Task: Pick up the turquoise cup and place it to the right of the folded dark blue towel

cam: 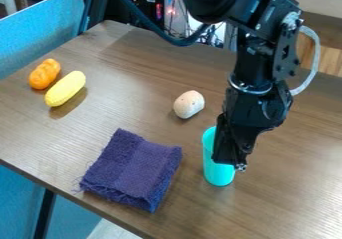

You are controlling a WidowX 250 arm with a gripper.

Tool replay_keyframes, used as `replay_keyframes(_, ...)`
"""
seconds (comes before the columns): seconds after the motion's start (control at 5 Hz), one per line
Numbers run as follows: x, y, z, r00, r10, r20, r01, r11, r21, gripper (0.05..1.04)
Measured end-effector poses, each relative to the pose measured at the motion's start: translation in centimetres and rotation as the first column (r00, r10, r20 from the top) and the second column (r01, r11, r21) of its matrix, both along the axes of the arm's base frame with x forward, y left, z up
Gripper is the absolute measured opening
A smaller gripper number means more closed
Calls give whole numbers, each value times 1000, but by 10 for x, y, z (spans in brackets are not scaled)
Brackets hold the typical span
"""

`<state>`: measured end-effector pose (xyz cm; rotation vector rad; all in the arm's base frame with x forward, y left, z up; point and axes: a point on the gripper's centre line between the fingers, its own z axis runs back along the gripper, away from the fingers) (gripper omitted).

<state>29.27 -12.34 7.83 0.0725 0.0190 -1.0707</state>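
The black gripper [232,164] hangs down at the right of centre, over a turquoise cylinder [215,169] and in front of part of it. Whether the two touch cannot be told. The cylinder's lower end and left side show beside the gripper. A folded purple cloth [133,170] lies to the left of them, near the table's front edge. Behind the cylinder and to its left rests a pale, speckled egg-like object [189,104].
On the left of the brown table [127,113] lie a yellow, elongated object [65,88] and an orange, lumpy one [44,74] close together. A blue panel [43,33] stands along the left side. Cables and equipment are behind the table.
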Motion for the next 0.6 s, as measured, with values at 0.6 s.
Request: replay_keyframes(0.6,-7,-1,6,999,26,45,-27,999,21,371)
